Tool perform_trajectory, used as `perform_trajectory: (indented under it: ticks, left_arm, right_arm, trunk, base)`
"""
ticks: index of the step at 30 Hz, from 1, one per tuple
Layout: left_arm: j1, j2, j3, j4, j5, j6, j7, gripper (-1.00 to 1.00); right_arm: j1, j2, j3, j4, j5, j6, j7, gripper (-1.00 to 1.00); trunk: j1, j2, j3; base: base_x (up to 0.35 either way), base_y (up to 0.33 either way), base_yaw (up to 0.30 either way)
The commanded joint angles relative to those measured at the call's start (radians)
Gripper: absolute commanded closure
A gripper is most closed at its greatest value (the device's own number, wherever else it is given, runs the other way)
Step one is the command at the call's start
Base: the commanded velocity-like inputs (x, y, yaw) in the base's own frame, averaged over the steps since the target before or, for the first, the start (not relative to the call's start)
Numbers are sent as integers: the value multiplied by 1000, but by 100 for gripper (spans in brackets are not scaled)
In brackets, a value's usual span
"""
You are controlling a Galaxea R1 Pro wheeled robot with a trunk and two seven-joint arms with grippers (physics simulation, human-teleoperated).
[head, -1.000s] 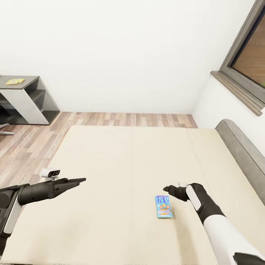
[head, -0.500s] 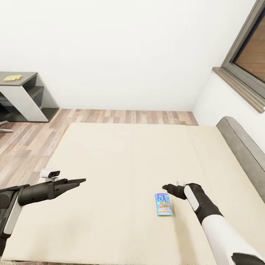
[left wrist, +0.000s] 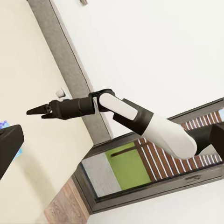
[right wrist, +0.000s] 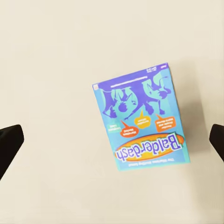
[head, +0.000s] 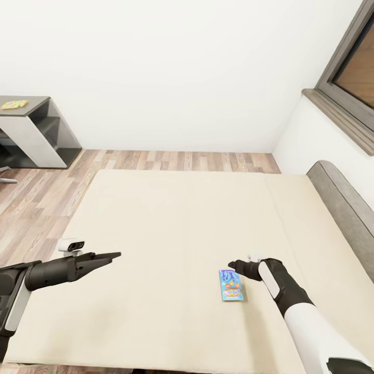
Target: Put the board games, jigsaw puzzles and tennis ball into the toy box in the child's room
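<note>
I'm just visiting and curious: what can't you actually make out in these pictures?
- Head view: the table is cut off by the picture's edge; the colourful sheet on it is too small to identify.
- Head view: the right gripper points away, so its opening is hidden.
- Right wrist view: small print on the blue board game is blurred.
- Left wrist view: that box is mostly hidden behind a dark finger.

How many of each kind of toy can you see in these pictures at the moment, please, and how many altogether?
Board games: 1, the blue game box lying flat on the bed.
Jigsaw puzzles: 1, a multicolour sheet on the grey desk.
Tennis balls: 0.
Total: 2 toys.
</note>
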Motion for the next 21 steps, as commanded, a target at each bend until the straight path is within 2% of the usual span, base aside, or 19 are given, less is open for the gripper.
perform_trajectory:
  ticks: [1,7,10,12,21]
  left_arm:
    - [-1,0,-1,0,-1,11,-4,-100]
    - [0,-6,-7,0,0,11,-4,-100]
    - [5,-27,-21,3,-1,11,-4,-100]
    - [7,-31,-22,5,-1,11,-4,-100]
    - [13,-35,-24,6,0,11,-4,-100]
  right_arm:
    - [0,-3,-3,-2,-4,6,3,-100]
    - [1,0,-3,-4,0,5,0,-100]
    - [2,0,-3,-4,2,1,-1,-100]
    - [4,1,-2,-4,3,0,-1,-100]
    - [6,2,0,1,-4,-1,7,-100]
  trunk:
    - [0,-2,-3]
    - [0,-2,-13]
    - [0,-2,-18]
    - [0,-2,-21]
    - [0,-2,-36]
  base:
    - [0,0,0]
    - [0,0,0]
    - [0,0,0]
    - [0,0,0]
    - [0,0,0]
